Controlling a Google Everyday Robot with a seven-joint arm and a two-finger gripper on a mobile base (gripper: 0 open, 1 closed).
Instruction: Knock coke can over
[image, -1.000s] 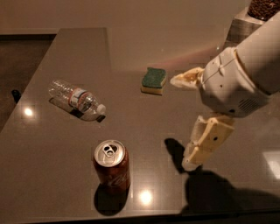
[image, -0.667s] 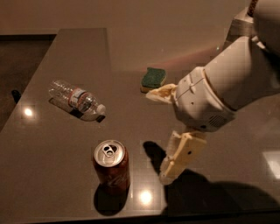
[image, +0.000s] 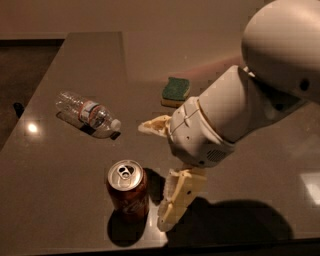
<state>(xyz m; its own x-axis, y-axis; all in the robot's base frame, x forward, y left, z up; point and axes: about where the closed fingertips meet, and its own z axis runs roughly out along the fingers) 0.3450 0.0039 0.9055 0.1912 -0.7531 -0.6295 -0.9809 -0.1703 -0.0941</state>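
The coke can (image: 128, 191) stands upright on the dark table (image: 60, 165) near its front edge, red with a silver top and pull tab. My gripper (image: 155, 172) is just to the right of the can, open, with one cream finger (image: 155, 126) pointing left above the can and the other finger (image: 177, 199) hanging down close beside the can's right side. I cannot tell whether that finger touches the can. The white arm fills the right half of the view.
A clear plastic water bottle (image: 89, 114) lies on its side at the left of the table. A green and yellow sponge (image: 175, 91) lies behind the gripper. The table's front edge runs just below the can.
The arm has moved left and toward the front, bringing the gripper from well right of the can to right beside it. The can, bottle and sponge have not moved.
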